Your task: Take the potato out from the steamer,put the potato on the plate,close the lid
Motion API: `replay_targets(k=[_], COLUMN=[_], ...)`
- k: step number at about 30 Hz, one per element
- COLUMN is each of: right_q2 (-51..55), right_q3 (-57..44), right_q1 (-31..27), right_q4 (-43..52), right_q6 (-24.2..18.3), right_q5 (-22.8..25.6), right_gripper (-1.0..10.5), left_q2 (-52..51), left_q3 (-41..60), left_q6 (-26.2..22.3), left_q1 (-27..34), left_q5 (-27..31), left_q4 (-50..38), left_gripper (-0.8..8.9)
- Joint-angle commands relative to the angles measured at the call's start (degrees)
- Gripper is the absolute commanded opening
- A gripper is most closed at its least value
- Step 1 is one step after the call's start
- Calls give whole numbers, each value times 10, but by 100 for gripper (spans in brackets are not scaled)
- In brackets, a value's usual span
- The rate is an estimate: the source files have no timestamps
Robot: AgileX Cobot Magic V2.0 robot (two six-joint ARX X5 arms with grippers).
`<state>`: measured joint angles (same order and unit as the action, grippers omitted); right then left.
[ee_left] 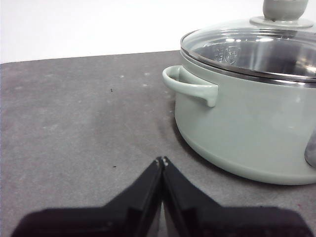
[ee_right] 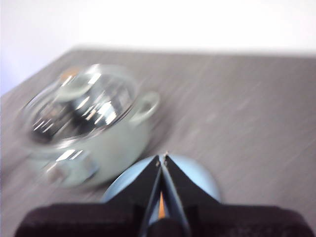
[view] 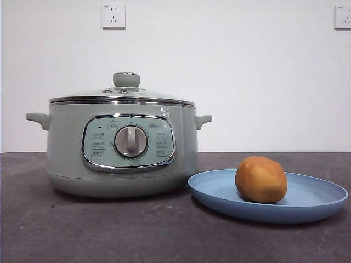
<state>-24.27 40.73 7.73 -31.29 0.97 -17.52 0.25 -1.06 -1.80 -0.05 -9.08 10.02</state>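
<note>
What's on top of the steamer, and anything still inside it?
The glass lid sits closed on the steamer. Through the glass only reflections and inner wall show; the bottom is hidden. The potato lies on the plate.

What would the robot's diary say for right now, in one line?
potato: on plate | lid: on steamer | left hand: shut, empty | right hand: shut, above plate

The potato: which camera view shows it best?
The front view shows it best: the potato is sharp and whole, resting on the plate. The left wrist view does not show it. The right wrist view is blurred, and only an orange sliver shows between the shut jaws.
</note>
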Motion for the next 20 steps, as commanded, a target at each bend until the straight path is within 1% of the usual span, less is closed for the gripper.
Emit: replay_targets(k=[1,5,7,10,13,15,17,20], right_q2=[48,122,156,195,228,243,242,242], right_q3=[-72,-186,-239,-295,-338,-358,-368,-377], right_q1=[-23,-34,-34,-34,-34,-34,-34,-34], right_q4=[64,154,177,179,178,180,179,171], right_q6=[-13,-7,-4,9,12,23,31,31], right_q5=[1,2,18,46,50,57,57,59], right_gripper=[1,1,1,1,1,1,1,0], left_q2=[-2,-2,-2,-2,-2,-2,-2,-2], left_q3=[9,9,9,9,9,9,9,9], left_q6=[5,5,5,5,5,5,5,5], left_q1=[1,1,1,1,1,1,1,1], left_q5=[0,0,0,0,0,0,0,0], left_q4=[-1,-1,-1,-1,-1,-1,-1,-1], left_gripper=[-4,-4,-4,-4,-4,-4,-4,-4])
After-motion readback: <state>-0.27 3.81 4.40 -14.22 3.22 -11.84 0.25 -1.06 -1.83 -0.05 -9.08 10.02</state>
